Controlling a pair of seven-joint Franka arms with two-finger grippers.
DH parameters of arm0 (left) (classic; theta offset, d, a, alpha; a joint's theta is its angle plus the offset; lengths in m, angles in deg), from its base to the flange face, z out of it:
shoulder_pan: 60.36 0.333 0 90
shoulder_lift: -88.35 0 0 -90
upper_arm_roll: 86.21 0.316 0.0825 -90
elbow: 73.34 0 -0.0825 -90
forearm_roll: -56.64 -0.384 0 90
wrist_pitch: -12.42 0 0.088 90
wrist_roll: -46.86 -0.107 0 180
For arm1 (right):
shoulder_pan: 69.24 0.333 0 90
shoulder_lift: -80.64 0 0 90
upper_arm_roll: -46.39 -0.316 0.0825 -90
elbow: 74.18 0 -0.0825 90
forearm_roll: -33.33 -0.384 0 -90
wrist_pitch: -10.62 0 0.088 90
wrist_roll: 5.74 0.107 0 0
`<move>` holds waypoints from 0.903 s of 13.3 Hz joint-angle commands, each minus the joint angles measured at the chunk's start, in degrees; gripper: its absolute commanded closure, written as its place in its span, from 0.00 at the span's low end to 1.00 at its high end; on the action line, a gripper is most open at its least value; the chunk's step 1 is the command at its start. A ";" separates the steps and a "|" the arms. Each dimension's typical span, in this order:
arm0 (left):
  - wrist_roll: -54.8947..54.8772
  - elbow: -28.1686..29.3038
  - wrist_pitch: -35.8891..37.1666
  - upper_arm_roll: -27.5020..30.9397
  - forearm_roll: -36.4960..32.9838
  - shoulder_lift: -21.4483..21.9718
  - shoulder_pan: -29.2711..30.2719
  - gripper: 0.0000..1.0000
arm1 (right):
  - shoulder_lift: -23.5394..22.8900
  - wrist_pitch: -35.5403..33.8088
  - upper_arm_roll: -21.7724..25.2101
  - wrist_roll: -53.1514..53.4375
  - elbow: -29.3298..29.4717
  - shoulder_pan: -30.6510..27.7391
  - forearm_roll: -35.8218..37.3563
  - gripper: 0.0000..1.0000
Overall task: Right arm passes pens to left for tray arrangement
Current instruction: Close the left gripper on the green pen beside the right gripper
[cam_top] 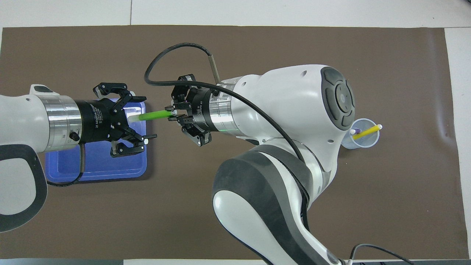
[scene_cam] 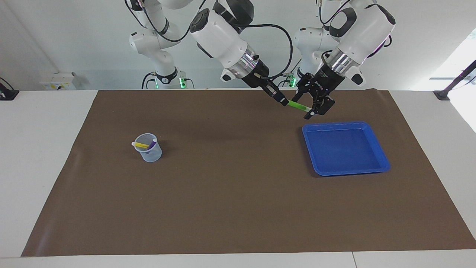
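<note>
My right claw (scene_cam: 283, 100) is clamped on one end of the green pen (scene_cam: 298, 105), fingertips pinched tight on the barrel, holding it out in the air over the brown mat (scene_cam: 238, 208) just on the cup's side of the blue tray (scene_cam: 385, 163). The pen's pale end points into my left claw (scene_cam: 314, 108), whose fingers stand wide on either side of it; in the overhead view they straddle the pen with daylight showing, so I judge nothing is gripped there yet. The left claw hangs over the tray's edge nearest the cup, above the corner toward the right arm's end of the desk.

The risk here is timing. If my right claw lets go before the left one has the pen firmly, the pen drops; it might land in the tray, or bounce off the rim onto the mat. If the left claw shuts off-centre on the slim pale tip, the pen could pivot or squirt out. Both claws pulling at once could also twist it.

Farther off, toward the right arm's end of the desk, the yellow pen (scene_cam: 141, 144) and purple pen (scene_cam: 152, 143) lean in a small clear cup (scene_cam: 151, 154), not yet passed. The tray holds no pens so far.
</note>
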 commanded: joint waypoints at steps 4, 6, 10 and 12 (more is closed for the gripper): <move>-1.93 -0.72 0.20 0.69 0.42 0.87 -0.77 0.23 | -0.95 -0.93 -0.29 0.87 1.70 -0.20 -1.01 1.00; -1.93 -1.34 0.99 0.69 0.25 0.87 -0.86 0.25 | -1.03 -0.93 -0.29 0.87 1.70 -0.20 -1.01 1.00; -1.93 -1.34 1.08 0.69 0.16 0.96 -0.86 0.42 | -1.03 -1.02 -0.29 0.78 1.70 -0.20 -0.92 1.00; -2.02 -1.34 1.00 0.60 0.16 1.05 -0.86 0.66 | -1.03 -1.02 -0.29 0.78 1.70 -0.20 -0.92 1.00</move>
